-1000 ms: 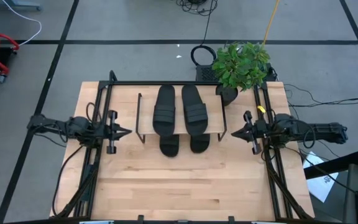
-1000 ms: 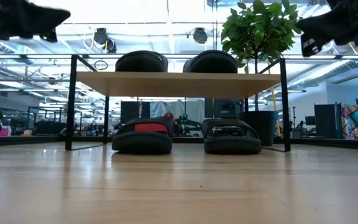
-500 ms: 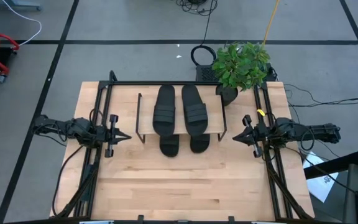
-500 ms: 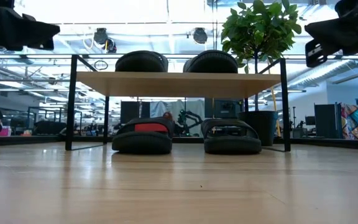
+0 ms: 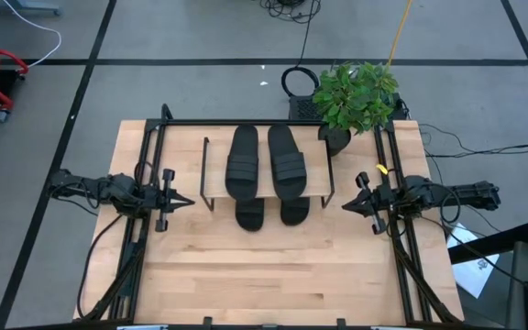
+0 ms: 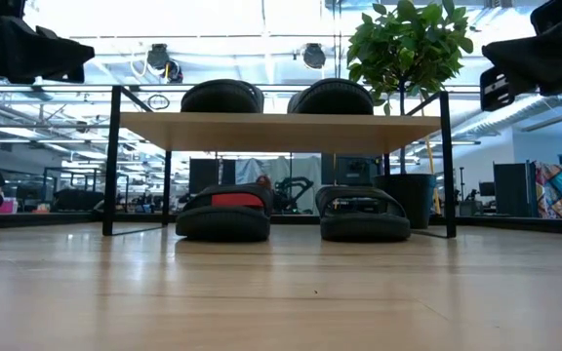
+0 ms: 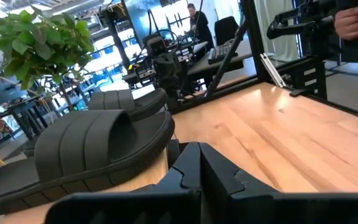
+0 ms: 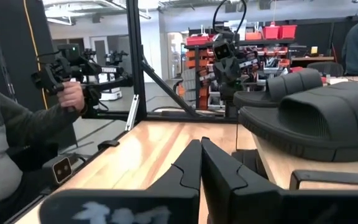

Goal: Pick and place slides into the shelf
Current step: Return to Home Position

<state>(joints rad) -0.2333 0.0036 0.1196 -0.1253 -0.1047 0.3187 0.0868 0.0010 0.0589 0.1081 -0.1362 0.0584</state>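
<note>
The shelf (image 5: 317, 176) stands at the table's far middle, a light plank on thin black legs (image 6: 111, 161). Two black slides (image 5: 243, 163) (image 5: 288, 161) lie side by side on the plank, soles down. Two more slides (image 6: 224, 214) (image 6: 364, 214) rest on the table under it, their ends (image 5: 249, 214) (image 5: 294, 212) sticking out on the near side. My left gripper (image 5: 189, 200) hovers shut to the shelf's left, pointing level at it. My right gripper (image 5: 345, 203) hovers shut to the shelf's right, also pointing at it. Neither holds anything.
A potted plant (image 5: 356, 96) stands at the table's far right corner, beside the shelf. Black frame rails (image 5: 145, 238) (image 5: 406, 247) run along both sides. A person's hand (image 8: 73, 93) holding a device shows beyond the table. Bare tabletop (image 5: 264, 275) lies on the near side.
My right gripper has sunk, staying shut and pointed at the shelf. My left gripper has tipped from pointing slightly down to level, sinking a little. The slides and the shelf have stayed put.
</note>
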